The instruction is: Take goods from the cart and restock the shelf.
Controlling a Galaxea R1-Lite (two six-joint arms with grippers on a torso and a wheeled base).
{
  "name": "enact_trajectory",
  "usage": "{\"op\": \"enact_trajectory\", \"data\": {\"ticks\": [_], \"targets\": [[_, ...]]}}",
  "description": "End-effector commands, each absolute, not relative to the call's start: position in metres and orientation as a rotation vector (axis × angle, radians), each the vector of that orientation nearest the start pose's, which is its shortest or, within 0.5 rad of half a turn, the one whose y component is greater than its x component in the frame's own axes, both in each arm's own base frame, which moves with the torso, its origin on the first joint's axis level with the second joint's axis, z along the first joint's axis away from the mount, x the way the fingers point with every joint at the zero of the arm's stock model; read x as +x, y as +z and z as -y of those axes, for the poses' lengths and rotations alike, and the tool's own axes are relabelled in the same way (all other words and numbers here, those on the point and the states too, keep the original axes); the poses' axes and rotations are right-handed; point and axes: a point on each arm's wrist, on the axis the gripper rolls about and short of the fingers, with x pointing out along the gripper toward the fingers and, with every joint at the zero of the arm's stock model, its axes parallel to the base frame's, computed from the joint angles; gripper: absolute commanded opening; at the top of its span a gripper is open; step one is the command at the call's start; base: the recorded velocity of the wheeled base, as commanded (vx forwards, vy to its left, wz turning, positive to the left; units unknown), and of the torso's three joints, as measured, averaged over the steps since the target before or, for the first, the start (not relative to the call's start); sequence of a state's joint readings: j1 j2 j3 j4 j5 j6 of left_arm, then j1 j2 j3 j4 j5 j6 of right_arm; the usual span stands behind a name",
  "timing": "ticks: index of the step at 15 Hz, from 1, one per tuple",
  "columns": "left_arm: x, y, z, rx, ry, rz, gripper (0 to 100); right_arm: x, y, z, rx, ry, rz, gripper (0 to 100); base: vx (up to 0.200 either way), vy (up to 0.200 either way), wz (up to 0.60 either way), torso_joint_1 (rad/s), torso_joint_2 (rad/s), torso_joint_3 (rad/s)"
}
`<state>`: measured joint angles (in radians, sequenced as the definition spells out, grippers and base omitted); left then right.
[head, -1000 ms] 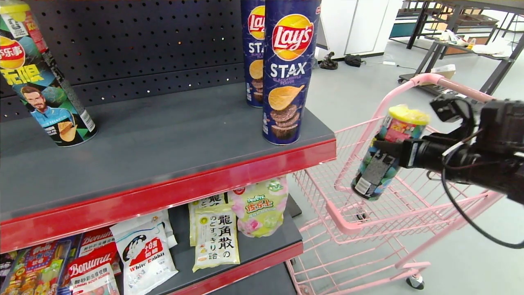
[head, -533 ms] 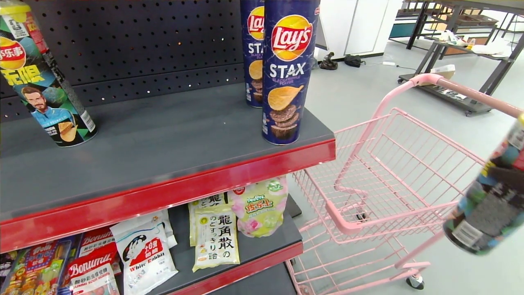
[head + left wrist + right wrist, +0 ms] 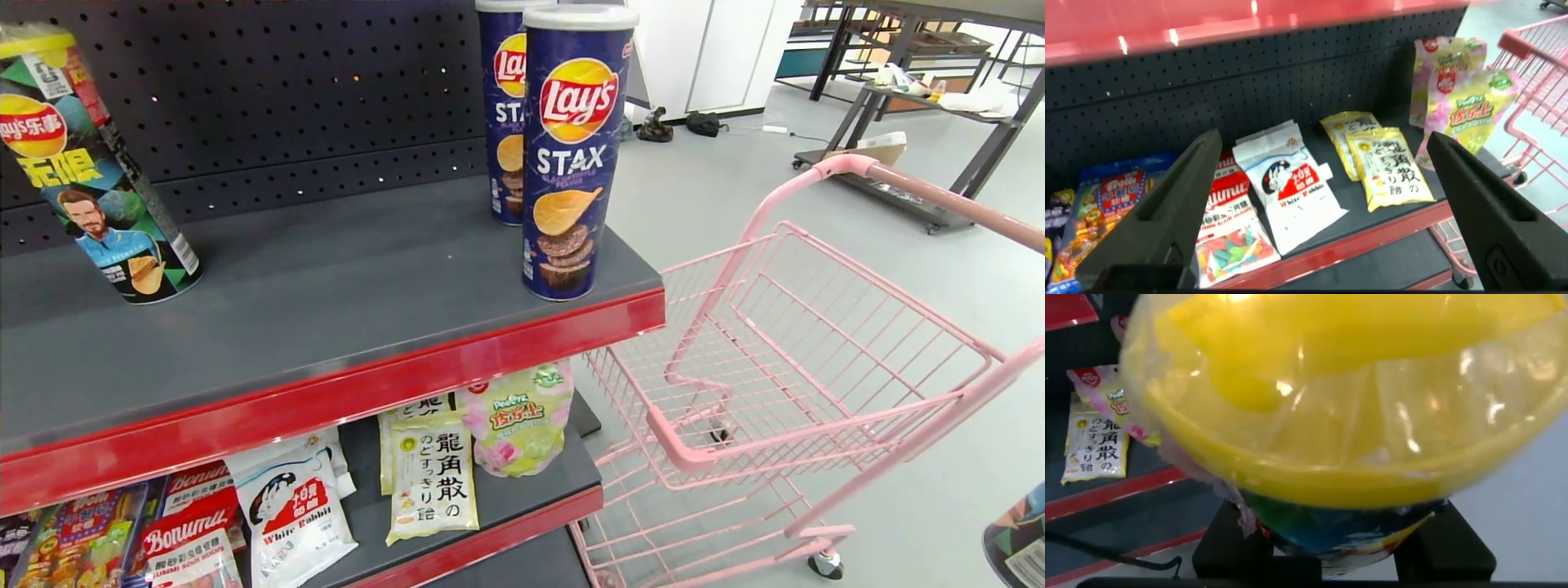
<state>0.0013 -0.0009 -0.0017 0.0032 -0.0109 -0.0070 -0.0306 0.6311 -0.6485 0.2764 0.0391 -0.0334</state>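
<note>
The right gripper, clamped on the yellow-lidded chip can, has swung it clear of the pink cart, low to the robot's right. Carrying it to the top shelf likely follows. The left gripper hangs spread wide before the snack bags.

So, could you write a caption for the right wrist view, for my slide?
Right claw gripping a yellow-lidded chip can, seen from its lid end, with the lower shelf behind.
</note>
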Motion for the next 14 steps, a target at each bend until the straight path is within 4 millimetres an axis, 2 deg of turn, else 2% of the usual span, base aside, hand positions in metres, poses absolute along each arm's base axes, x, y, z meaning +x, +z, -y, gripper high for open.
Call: {"op": "enact_trajectory", "data": {"ticks": [1, 10, 14], "targets": [[-0.0228, 0.0752, 0.0003, -0.008, -0.009, -0.003, 100, 0.0276, 0.2261, -0.0001, -0.024, 0.015, -0.257, 0, 0.0, 0.0, 0.0, 0.115, -0.44, -0.3], [-0.0229, 0.0756, 0.0003, -0.008, -0.009, -0.002, 100, 0.0348, 0.2219, -0.0003, -0.029, 0.03, -0.297, 0, 0.0, 0.0, 0.0, 0.193, -0.56, -0.366], [-0.0229, 0.0756, 0.0003, -0.008, -0.009, -0.002, 100, 0.0376, 0.2225, -0.0005, -0.043, 0.046, -0.301, 0, 0.0, 0.0, 0.0, 0.176, -0.43, -0.267]]}}
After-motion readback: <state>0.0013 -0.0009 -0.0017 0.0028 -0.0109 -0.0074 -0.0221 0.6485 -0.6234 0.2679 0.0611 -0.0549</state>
